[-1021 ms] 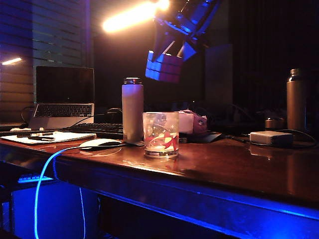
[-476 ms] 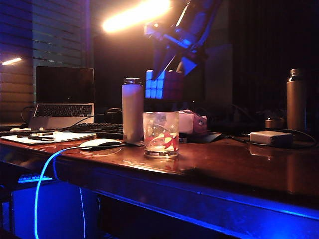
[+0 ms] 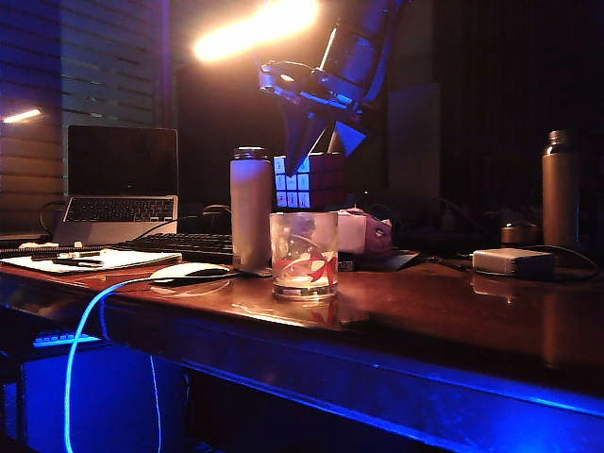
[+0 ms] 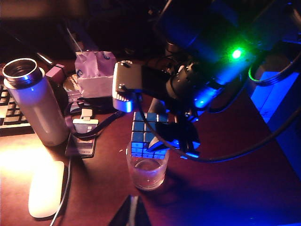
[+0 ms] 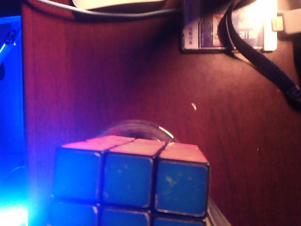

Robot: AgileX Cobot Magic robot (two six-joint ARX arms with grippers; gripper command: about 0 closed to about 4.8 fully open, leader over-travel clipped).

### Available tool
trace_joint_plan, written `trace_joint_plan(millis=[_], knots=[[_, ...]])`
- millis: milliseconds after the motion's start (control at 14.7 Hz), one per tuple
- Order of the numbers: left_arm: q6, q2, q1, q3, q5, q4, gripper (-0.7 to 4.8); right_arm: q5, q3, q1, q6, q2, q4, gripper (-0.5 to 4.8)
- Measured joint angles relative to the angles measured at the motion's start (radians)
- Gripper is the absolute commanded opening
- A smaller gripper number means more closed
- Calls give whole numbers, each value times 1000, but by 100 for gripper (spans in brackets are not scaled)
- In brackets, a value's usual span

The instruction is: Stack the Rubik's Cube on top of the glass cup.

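The right gripper (image 3: 316, 151) has come down — it grips the cube (image 3: 309, 180) just above the cup (image 3: 304, 255). The left gripper (image 4: 131, 214) hangs high up, well over the worktop's level — cannot tell its opening.

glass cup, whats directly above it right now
The Rubik's Cube, held by the right gripper, hangs just above the glass cup. The cube hides part of the rim.
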Motion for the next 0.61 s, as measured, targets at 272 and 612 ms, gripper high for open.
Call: trace_joint_plan(millis=[272, 612], knots=[[0, 0, 0, 0, 0, 0, -3, 0, 0, 0, 0, 0, 26, 156], [0, 0, 0, 0, 0, 0, -3, -1, 0, 0, -1, 0, 25, 156]])
